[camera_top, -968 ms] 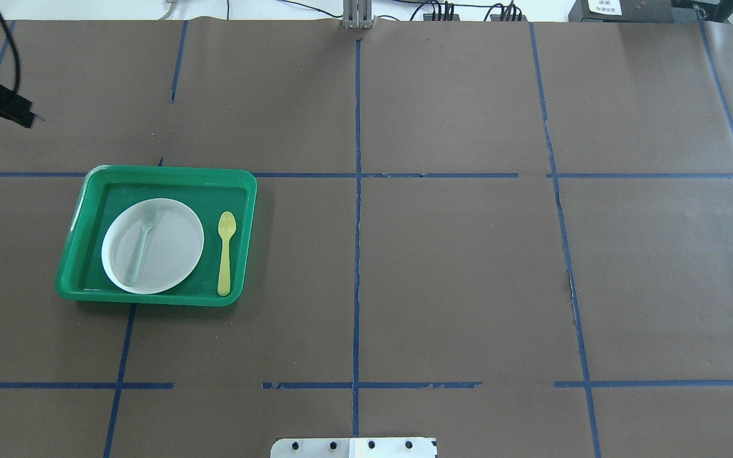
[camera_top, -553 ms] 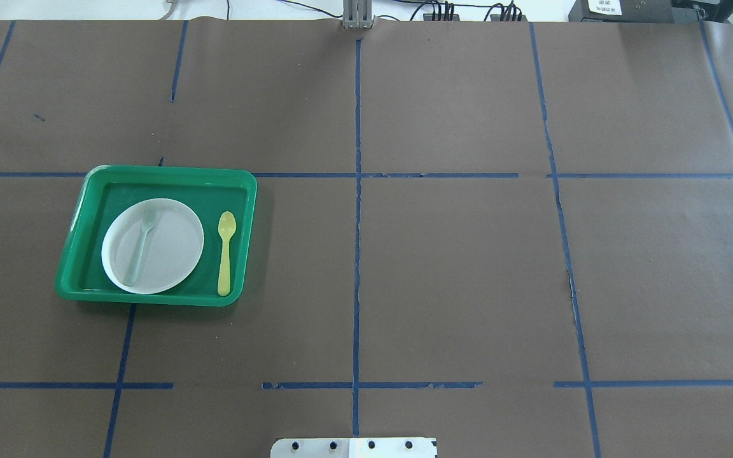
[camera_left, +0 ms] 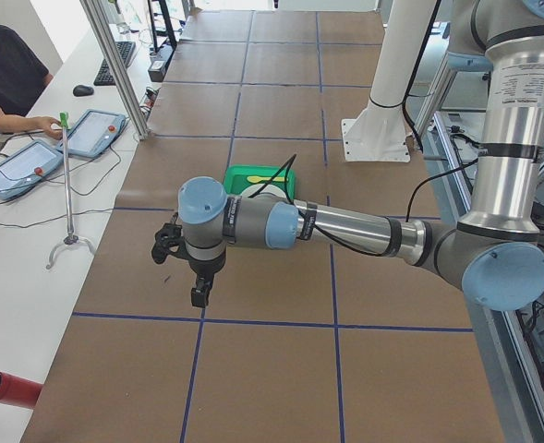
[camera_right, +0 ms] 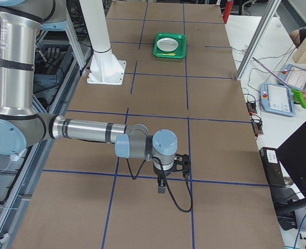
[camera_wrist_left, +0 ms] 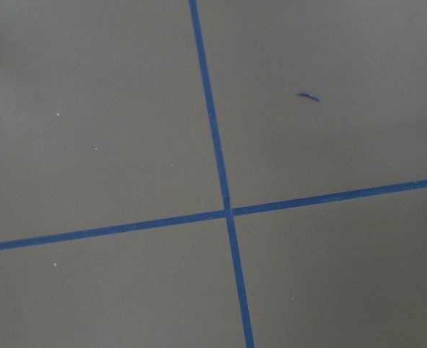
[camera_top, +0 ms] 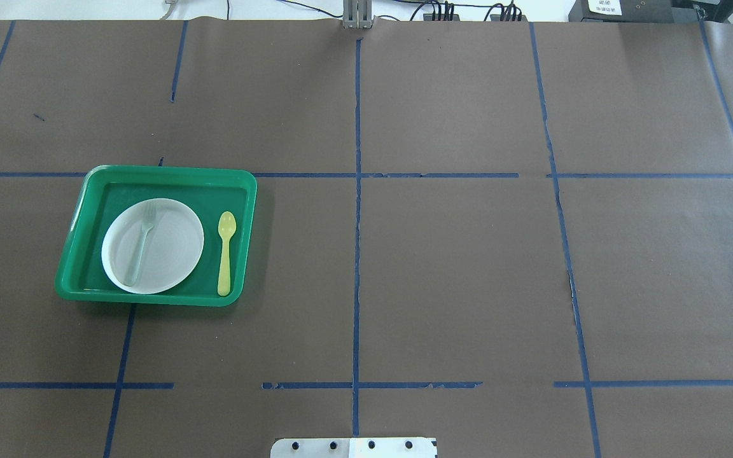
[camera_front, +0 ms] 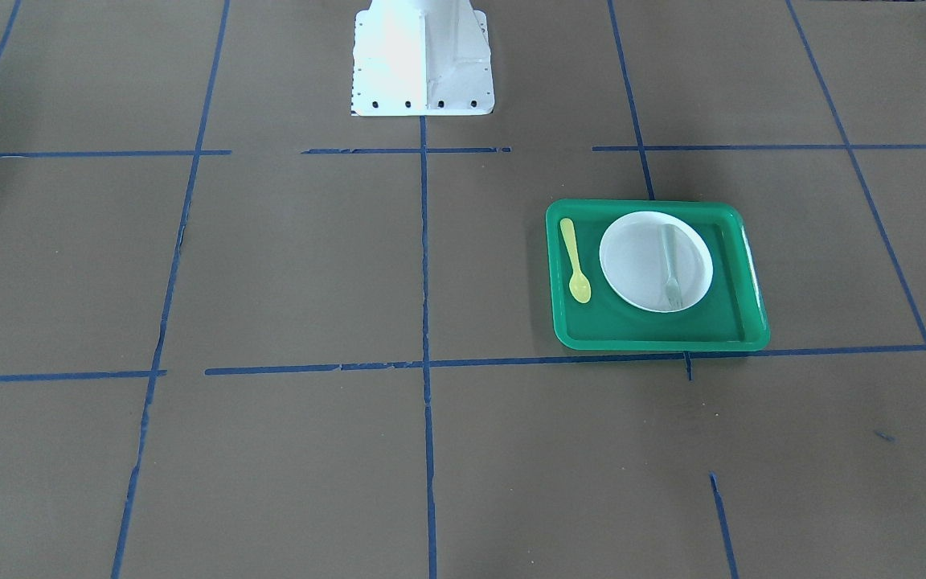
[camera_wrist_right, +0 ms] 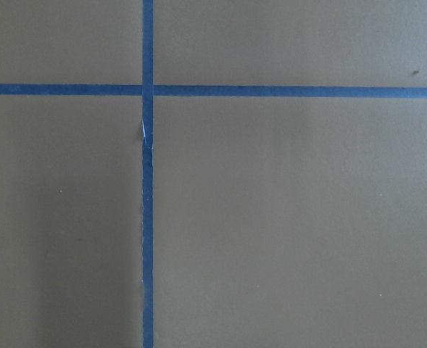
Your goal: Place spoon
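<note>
The pale yellow spoon (camera_top: 225, 251) lies in the green tray (camera_top: 169, 172), to the right of the white plate (camera_top: 172, 245), bowl pointing away from the robot. It also shows in the front-facing view (camera_front: 575, 261) and, far away, in the exterior right view (camera_right: 168, 53). A pale grey-green fork (camera_top: 140, 245) lies on the plate. My left gripper (camera_left: 198, 293) shows only in the exterior left view, above bare table well away from the tray. My right gripper (camera_right: 161, 187) shows only in the exterior right view, far from the tray. I cannot tell whether either is open or shut.
Brown paper with blue tape lines covers the table (camera_top: 455, 267). The robot's white base (camera_front: 421, 56) stands at the table's near edge. Operators sit with tablets (camera_left: 96, 132) at a side bench. Both wrist views show only paper and tape.
The left gripper, at the overhead view's left edge one second ago, has moved out of that view. The tray, plate, fork and spoon have not moved.
</note>
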`<state>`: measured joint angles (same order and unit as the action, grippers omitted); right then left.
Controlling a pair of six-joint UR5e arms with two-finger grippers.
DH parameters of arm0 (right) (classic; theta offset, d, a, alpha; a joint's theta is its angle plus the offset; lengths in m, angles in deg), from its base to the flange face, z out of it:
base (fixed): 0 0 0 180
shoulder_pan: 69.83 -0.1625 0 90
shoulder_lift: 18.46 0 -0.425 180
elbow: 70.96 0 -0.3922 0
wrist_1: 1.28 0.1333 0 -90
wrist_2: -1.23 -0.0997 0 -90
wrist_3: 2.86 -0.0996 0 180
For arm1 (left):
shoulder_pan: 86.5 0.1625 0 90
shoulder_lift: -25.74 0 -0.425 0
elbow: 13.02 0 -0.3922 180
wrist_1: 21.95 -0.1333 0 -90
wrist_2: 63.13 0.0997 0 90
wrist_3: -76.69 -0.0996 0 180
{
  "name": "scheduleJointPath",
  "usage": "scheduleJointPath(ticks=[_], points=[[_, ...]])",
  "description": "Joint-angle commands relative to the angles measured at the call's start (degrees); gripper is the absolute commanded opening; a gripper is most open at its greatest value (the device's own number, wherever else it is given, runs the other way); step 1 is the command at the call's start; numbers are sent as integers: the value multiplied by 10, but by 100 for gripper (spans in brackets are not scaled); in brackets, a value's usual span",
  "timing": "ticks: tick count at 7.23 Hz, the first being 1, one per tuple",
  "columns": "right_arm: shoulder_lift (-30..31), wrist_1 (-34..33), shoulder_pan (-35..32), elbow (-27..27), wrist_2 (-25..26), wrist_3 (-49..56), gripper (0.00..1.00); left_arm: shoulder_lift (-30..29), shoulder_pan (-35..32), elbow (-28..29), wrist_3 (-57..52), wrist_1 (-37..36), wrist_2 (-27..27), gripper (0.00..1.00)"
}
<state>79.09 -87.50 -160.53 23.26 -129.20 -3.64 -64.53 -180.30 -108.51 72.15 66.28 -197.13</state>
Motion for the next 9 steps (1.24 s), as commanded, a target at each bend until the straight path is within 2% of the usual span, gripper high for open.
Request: scheduleJointPath(ticks=[1, 4, 9], points=[[0, 0, 0, 0, 0, 0, 100, 37, -2, 10, 0, -1, -3, 100], [0, 0, 0, 0, 0, 0, 100, 74, -13, 6, 0, -6, -5, 100], [0, 0, 0, 0, 0, 0, 100, 63, 9, -15, 1, 1, -5, 100]])
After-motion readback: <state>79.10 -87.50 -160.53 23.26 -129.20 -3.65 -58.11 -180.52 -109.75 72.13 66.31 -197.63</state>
